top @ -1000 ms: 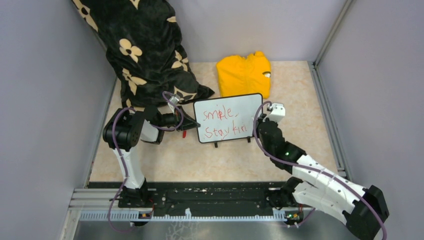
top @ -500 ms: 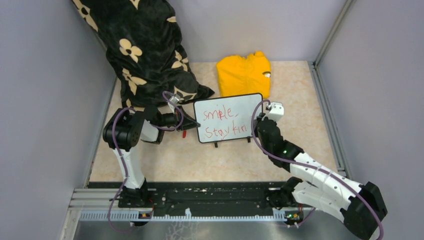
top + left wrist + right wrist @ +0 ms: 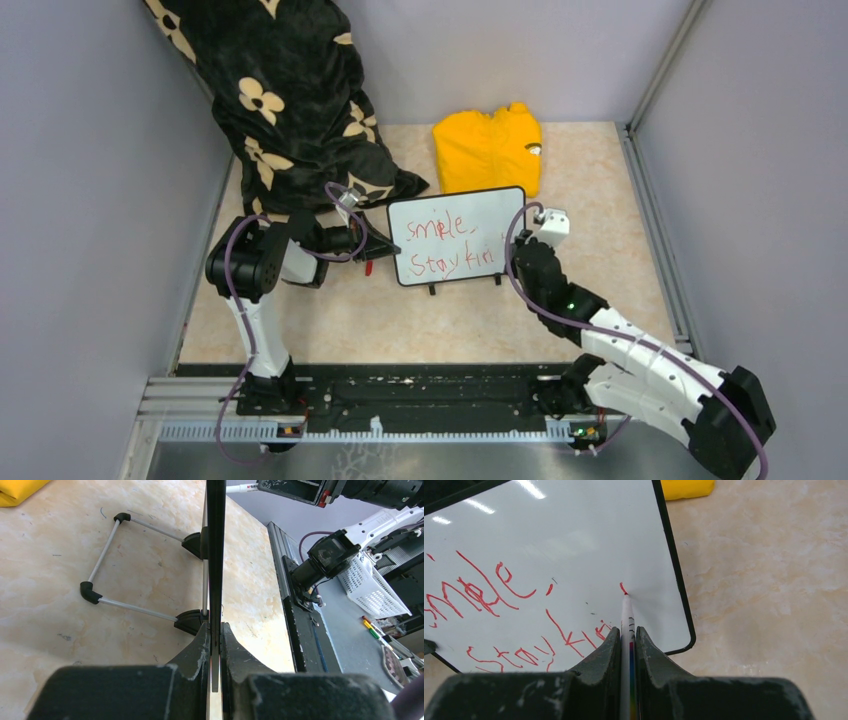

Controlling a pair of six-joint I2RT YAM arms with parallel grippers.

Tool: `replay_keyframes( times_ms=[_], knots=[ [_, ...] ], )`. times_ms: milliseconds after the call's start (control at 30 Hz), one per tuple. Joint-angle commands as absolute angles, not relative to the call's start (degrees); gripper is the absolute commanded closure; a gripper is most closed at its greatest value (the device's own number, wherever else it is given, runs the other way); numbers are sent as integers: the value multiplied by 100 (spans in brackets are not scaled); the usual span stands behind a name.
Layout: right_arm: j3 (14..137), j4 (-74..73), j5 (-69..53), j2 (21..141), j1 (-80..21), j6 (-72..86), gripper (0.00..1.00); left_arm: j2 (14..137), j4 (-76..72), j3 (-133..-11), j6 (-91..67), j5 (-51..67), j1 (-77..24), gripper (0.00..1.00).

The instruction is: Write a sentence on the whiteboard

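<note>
Jaws of the right gripper [image 3: 626,632] clamp the marker [image 3: 626,611], tip against the whiteboard [image 3: 574,540] near its right rim. Excess pressure can tilt the board or smear the sentence [image 3: 479,587]. Left gripper [image 3: 214,630] jaws pinch its left rim, mid-table [image 3: 600,200].

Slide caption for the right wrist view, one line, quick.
Right pincer shut on the marker, its red tip touching the whiteboard beside the red sentence.

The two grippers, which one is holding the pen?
The right gripper, shut on the pen touching the whiteboard; the left gripper pinches its edge instead.
</note>
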State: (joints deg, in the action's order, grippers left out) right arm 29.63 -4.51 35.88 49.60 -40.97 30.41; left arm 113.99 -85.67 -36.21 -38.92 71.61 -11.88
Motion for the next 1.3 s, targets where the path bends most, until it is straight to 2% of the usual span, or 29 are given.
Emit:
replay_keyframes(
  times_ms=[0, 900, 1267],
  knots=[
    [2843, -523, 3507, 4800, -4025, 3204, 100, 11369, -8517, -3700, -3754, 7296, -1248, 100],
    [2352, -848, 3167, 4597, -4023, 3628, 100, 11374, -8490, -3706, -3736, 7306, -1248, 100],
    [2739, -680, 3323, 4729, -4021, 3387, 100, 11374, -8475, -3696, -3738, 7307, -1248, 100]
  ],
)
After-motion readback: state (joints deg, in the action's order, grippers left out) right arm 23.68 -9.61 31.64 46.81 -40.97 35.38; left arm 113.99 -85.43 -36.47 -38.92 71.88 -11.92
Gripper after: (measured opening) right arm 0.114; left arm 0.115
